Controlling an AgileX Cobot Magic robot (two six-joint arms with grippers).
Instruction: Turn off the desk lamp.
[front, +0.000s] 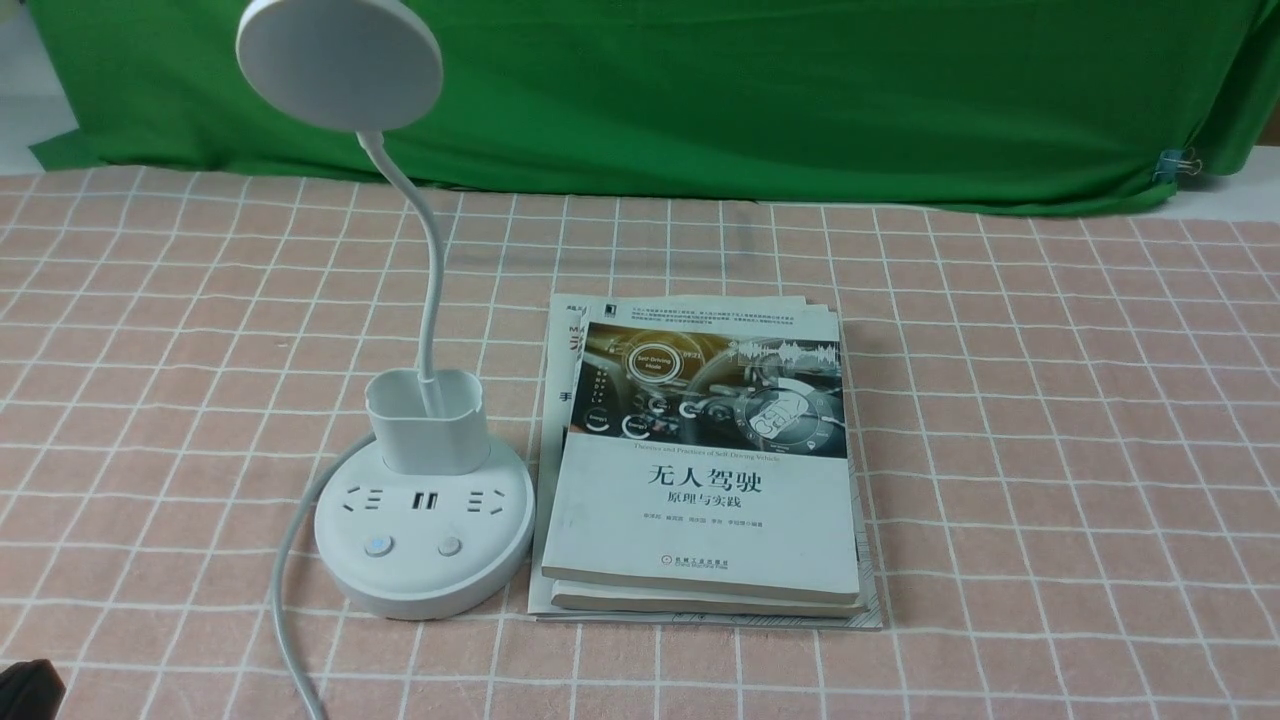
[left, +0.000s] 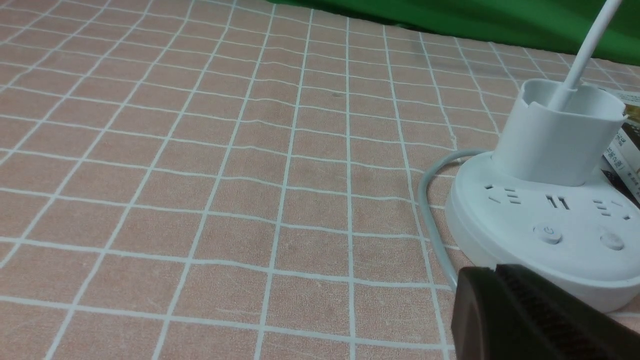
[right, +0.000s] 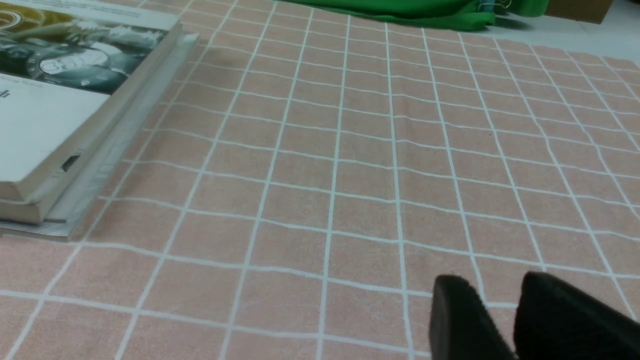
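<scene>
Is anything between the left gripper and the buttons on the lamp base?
Nothing visible. In the left wrist view the left gripper sits just short of the desk lamp, with its two buttons facing it unobstructed.

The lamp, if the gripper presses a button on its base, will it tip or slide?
The lamp probably won't tip: its base is wide, round and flat on the cloth. The thin neck may wobble. A sideways push might slide it on the cloth.
</scene>
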